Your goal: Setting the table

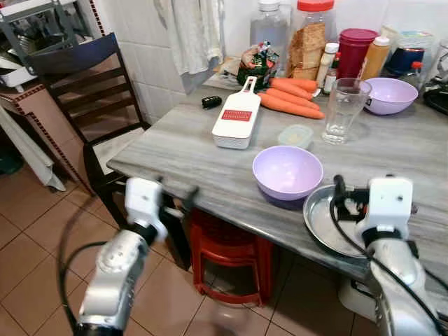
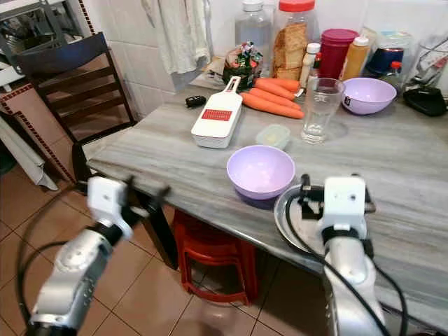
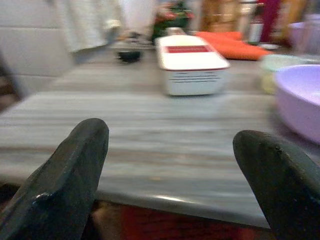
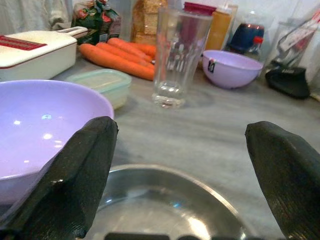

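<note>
A lilac bowl (image 1: 287,171) stands near the front edge of the grey table (image 1: 175,157), with a steel plate (image 1: 323,222) beside it to the right. My right gripper (image 4: 182,127) hovers open just over the plate's near rim, with nothing between its fingers (image 4: 82,170). Beyond it stand a clear glass (image 4: 177,55), a small lidded container (image 4: 102,82) and a second lilac bowl (image 4: 235,67). My left gripper (image 3: 170,135) is open and empty at the table's front left edge, facing a white slicer (image 3: 190,62).
Carrots (image 1: 294,98), jars and bottles (image 1: 311,38) crowd the back of the table by the wall. A dark chair (image 1: 84,91) stands at the table's left end. Under the table is a red stool (image 1: 227,259). A cloth (image 1: 192,35) hangs on the wall.
</note>
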{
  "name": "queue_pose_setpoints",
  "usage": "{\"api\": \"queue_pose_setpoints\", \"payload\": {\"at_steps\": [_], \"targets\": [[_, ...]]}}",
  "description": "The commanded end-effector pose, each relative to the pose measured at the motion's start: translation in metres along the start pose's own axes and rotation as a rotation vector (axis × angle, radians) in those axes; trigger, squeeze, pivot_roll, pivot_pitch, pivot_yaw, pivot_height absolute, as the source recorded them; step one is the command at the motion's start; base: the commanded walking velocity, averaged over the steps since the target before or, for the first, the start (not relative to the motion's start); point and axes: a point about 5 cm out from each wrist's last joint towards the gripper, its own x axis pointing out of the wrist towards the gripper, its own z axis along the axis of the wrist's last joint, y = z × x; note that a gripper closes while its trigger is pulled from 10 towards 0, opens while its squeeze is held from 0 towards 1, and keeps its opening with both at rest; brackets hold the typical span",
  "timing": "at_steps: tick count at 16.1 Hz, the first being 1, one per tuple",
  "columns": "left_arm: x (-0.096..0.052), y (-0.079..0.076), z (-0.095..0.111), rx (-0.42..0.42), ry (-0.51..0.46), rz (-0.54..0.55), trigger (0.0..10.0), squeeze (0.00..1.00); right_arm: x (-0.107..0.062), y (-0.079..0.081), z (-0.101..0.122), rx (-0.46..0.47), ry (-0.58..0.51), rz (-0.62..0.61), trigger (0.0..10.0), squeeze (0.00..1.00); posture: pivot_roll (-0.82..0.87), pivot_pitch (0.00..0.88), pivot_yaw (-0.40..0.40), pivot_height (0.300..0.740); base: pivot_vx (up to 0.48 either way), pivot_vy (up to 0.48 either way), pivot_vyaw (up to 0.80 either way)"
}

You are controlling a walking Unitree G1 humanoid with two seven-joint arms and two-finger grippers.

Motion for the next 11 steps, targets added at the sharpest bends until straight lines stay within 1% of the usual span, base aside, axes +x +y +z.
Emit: {"api": "queue_pose_setpoints", "payload": {"at_steps": [1,3,5,6,7,9,11], "targets": [[-0.001,0.007,-0.002,0.051,0.012,0.061,10.0,0.00,-0.001,0.004,0.001,0.023,-0.021,0.014,10.0,0.00,-0.11,0.008,0.094,0.740,0.000,0.000,0.00],[-0.004,0.013,-0.003,0.092,0.021,0.135,10.0,0.00,-0.003,0.007,-0.003,0.030,-0.013,0.019,10.0,0.00,-0.11,0.003,0.095,0.740,0.000,0.000,-0.80],[-0.007,0.012,-0.008,0.091,0.015,0.181,10.0,0.00,-0.003,0.007,-0.004,0.034,-0.024,0.023,10.0,0.00,-0.10,0.000,0.094,0.740,0.000,0.000,-0.80],[-0.009,0.009,-0.010,0.087,0.025,0.200,10.0,0.00,-0.002,0.008,-0.004,0.052,-0.036,0.034,10.0,0.00,-0.10,0.000,0.095,0.740,0.000,0.000,-0.64],[-0.009,0.008,-0.011,0.100,0.030,0.209,10.0,0.00,-0.001,0.009,-0.003,0.051,-0.042,0.037,10.0,0.00,-0.10,0.000,0.099,0.740,0.000,0.000,0.00],[-0.009,0.002,-0.014,0.107,0.046,0.194,10.0,0.00,0.002,0.010,0.000,0.050,-0.059,0.036,10.0,0.00,-0.10,0.000,0.102,0.740,0.000,0.000,0.00],[-0.005,0.001,-0.012,0.133,0.033,0.200,10.0,0.00,0.005,0.010,0.001,0.056,-0.072,0.030,10.0,0.00,-0.10,0.000,0.103,0.740,0.000,0.000,0.00]]}}
